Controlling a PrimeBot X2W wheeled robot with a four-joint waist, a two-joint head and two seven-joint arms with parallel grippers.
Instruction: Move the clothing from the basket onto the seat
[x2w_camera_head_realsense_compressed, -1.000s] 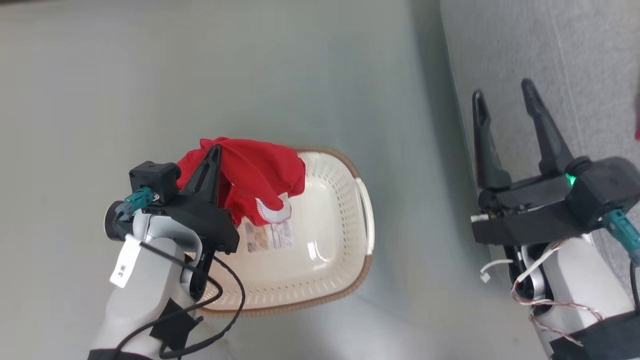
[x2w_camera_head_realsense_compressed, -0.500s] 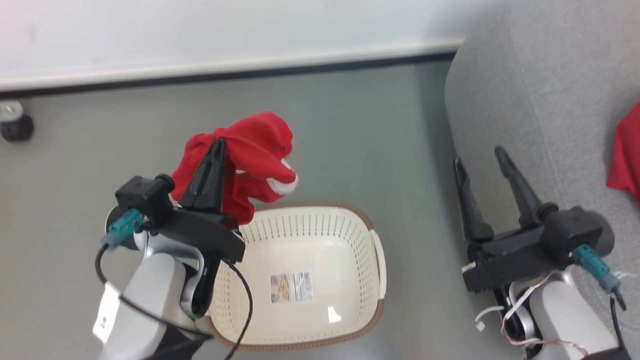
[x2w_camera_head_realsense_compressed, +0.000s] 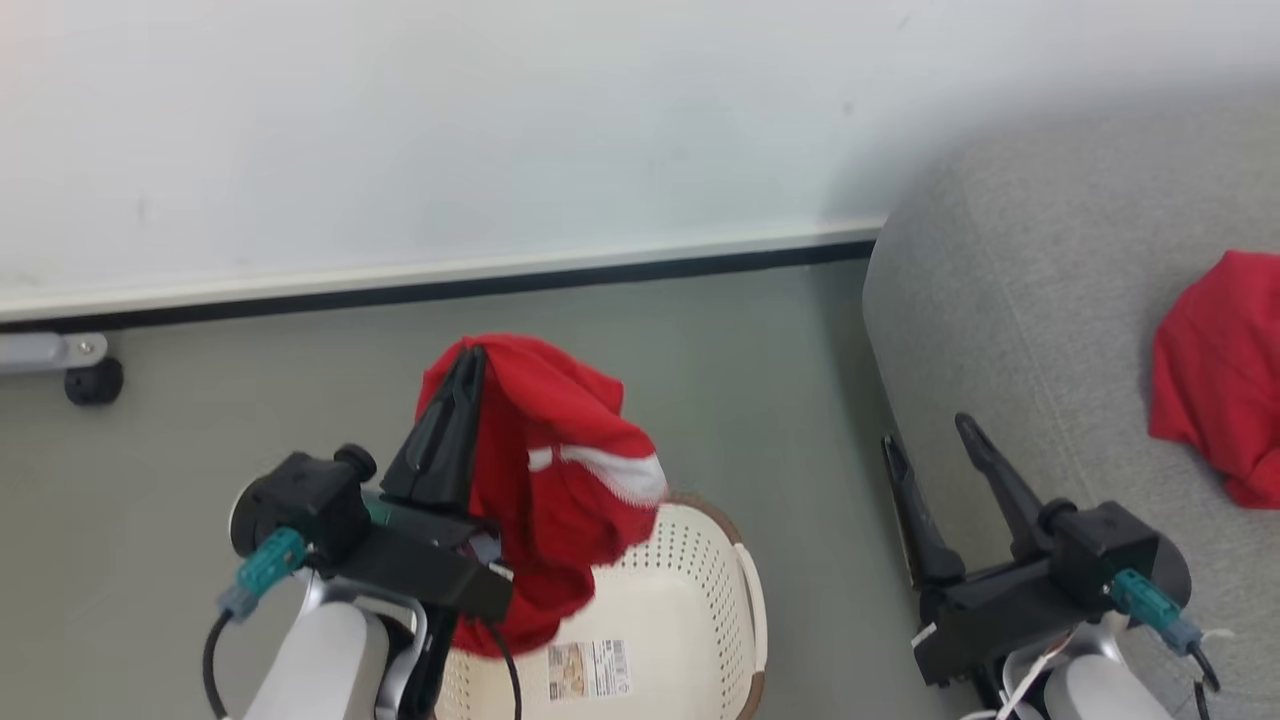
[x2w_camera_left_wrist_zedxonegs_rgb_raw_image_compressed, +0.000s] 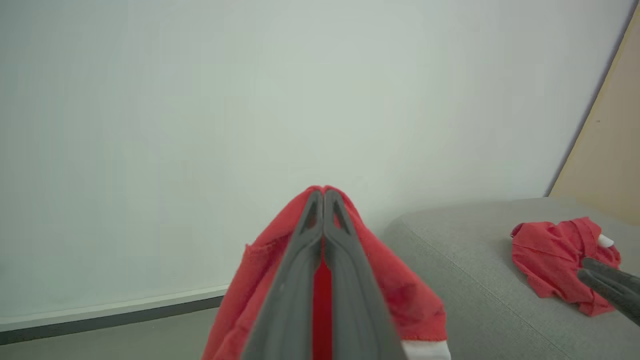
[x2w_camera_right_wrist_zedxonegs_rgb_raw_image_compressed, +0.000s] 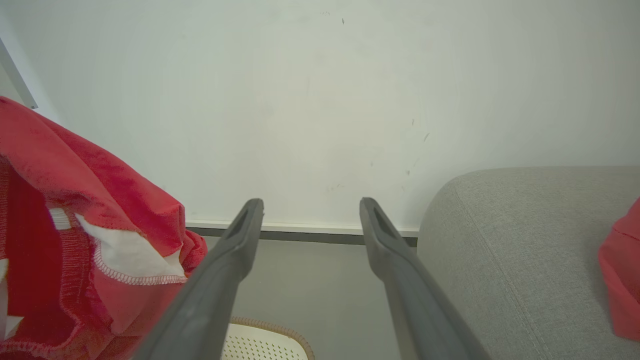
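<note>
Left claw (x2w_camera_head_realsense_compressed: 468, 365), clamped on a fold of the red clothing (x2w_camera_head_realsense_compressed: 565, 480), holds it above the basket (x2w_camera_head_realsense_compressed: 700, 570) at lower centre, a light, limp garment likely best pinched at a thick gather, while the right claw (x2w_camera_head_realsense_compressed: 926, 432) gapes near the seat (x2w_camera_head_realsense_compressed: 1000, 330).

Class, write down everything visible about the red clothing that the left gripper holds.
The clothing is bright red, soft, creased fabric with a white stitched band. It hangs bunched from the left gripper, whose fingers are shut on its top fold, and droops above the left side of the basket. Whether its lower edge touches the basket cannot be told.
</note>
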